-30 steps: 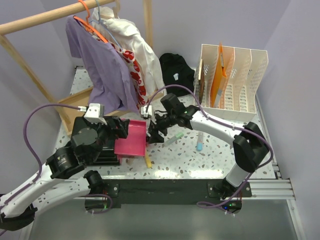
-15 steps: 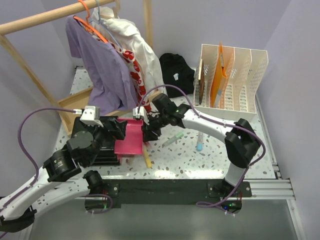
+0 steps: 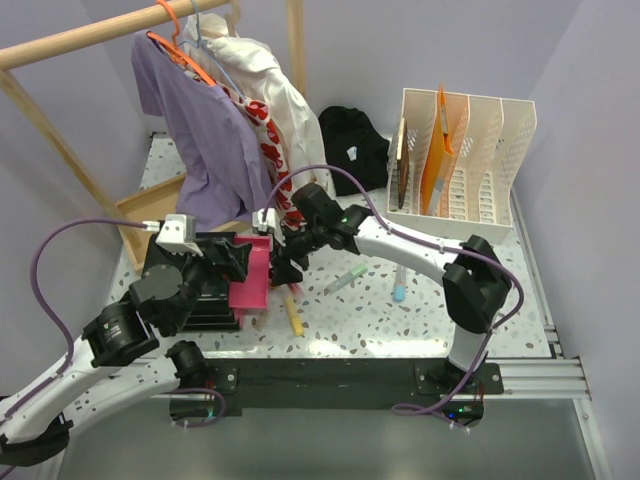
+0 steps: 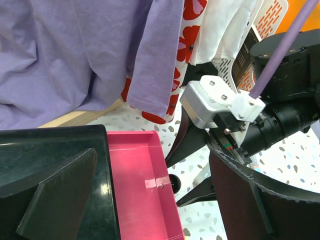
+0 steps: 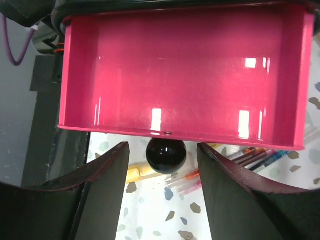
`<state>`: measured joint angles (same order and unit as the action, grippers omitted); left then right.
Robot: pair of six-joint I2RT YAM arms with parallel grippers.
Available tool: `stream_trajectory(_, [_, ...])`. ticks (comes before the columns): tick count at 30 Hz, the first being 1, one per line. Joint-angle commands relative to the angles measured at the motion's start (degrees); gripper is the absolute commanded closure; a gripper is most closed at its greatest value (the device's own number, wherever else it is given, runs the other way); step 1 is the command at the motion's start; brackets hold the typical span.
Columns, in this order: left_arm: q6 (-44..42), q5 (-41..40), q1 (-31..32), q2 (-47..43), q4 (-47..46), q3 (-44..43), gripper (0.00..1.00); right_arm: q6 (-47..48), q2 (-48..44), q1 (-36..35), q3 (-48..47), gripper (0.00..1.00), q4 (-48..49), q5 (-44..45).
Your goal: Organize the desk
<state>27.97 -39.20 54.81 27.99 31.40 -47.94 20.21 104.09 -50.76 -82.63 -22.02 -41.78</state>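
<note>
The right gripper [image 5: 161, 149] stands open, its fingers either side of the pink drawer's [image 5: 180, 75] black knob [image 5: 166, 155] — not clamped on it. The left gripper [image 3: 232, 262] gapes wide beside the black drawer unit [image 3: 215, 308], holding nothing. Everything sits on the speckled desk [image 3: 450, 300] — the unit near its front left.

No legible text (tag [image 3: 352, 152] on black bag [image 3: 335, 125] unreadable)

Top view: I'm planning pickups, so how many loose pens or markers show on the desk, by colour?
Yellow marker: 1
Green pen: 1
Blue-capped pen: 1
Total: 3 on the desk; the right wrist view shows more pens by the pink drawer.
</note>
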Motion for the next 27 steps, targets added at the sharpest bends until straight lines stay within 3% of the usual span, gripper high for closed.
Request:
stream_trajectory(1, [1.04, -0.79, -0.23, -0.57, -0.81, 0.57, 0.00, 3.16, -5.21, -0.04, 1.33, 0.35, -0.21, 3.01])
stream_trajectory(8, [0.34, 2.90, -0.14, 2.68, -3.18, 0.57, 0.00, 8.17, -12.77, 3.12, 4.14, 0.30, -6.01, 1.71])
stream_trajectory(16, [-3.43, 13.94, -0.14, 9.52, -8.10, 0.04, 0.00, 11.26, -23.92, 15.51, 11.08, 0.19, -11.98, -0.85])
stream_trajectory(21, [-5.99, 24.07, -0.14, 18.48, -12.67, -1.71, 0.00, 3.10, -30.34, 22.71, 19.25, 0.13, -8.05, 5.73])
stream_trajectory(27, [-8.45, 36.98, -0.05, 31.83, -15.49, -5.23, 0.00, -4.64, -39.48, 33.61, 27.17, 0.07, -3.65, 6.01])
